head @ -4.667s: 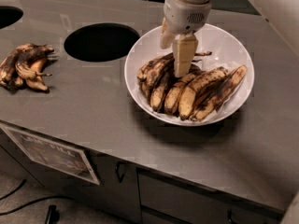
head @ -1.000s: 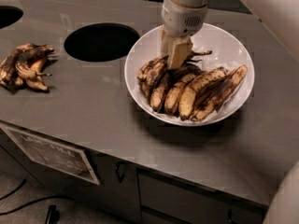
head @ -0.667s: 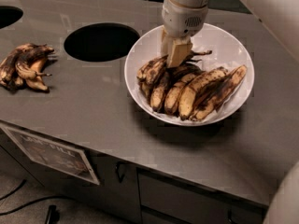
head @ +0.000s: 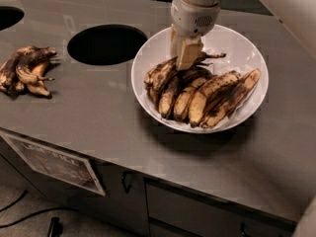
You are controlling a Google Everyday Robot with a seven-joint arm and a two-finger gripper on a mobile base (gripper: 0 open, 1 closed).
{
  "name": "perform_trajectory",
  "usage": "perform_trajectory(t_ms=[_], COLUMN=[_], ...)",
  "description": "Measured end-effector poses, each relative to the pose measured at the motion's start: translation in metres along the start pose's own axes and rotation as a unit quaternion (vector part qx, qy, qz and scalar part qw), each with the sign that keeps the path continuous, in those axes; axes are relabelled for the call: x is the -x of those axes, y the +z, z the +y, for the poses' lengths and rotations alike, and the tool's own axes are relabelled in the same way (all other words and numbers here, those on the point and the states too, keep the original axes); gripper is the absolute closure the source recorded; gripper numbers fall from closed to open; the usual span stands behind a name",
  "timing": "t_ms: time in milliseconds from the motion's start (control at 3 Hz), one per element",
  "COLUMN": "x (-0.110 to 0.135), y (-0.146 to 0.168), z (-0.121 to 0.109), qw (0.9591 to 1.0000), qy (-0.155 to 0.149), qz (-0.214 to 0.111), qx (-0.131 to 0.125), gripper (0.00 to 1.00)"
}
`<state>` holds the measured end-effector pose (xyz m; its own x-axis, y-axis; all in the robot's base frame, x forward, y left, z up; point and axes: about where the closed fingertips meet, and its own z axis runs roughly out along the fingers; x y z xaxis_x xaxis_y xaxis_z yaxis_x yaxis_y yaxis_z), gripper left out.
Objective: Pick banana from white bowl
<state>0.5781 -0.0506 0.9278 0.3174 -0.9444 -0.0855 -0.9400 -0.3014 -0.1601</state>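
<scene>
The white bowl stands on the grey counter and holds several overripe bananas side by side. The darkest banana lies near the back of the pile, and its thin dark stem points right. My gripper reaches down from above into the back left of the bowl. Its tan fingers are close together on the upper end of that dark banana. The banana still rests on the pile.
A small bunch of blackened bananas lies at the counter's left edge. A round hole opens in the counter left of the bowl, and part of another hole shows at the far left. Cabinet fronts lie below the counter edge.
Since 4.7 s ago my gripper has barely shifted on the pile. Over the last second it has closed.
</scene>
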Motion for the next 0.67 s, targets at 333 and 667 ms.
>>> perform_trajectory(t_ms=[333,667], x=[0.009,0.016], y=[-0.017,-0.038], z=[0.005,0.013], qw=[0.9996,0.9982], qy=[-0.003,-0.003], qz=[0.014,0.028], qx=[-0.023,-0.054], gripper=[1.0,1.0])
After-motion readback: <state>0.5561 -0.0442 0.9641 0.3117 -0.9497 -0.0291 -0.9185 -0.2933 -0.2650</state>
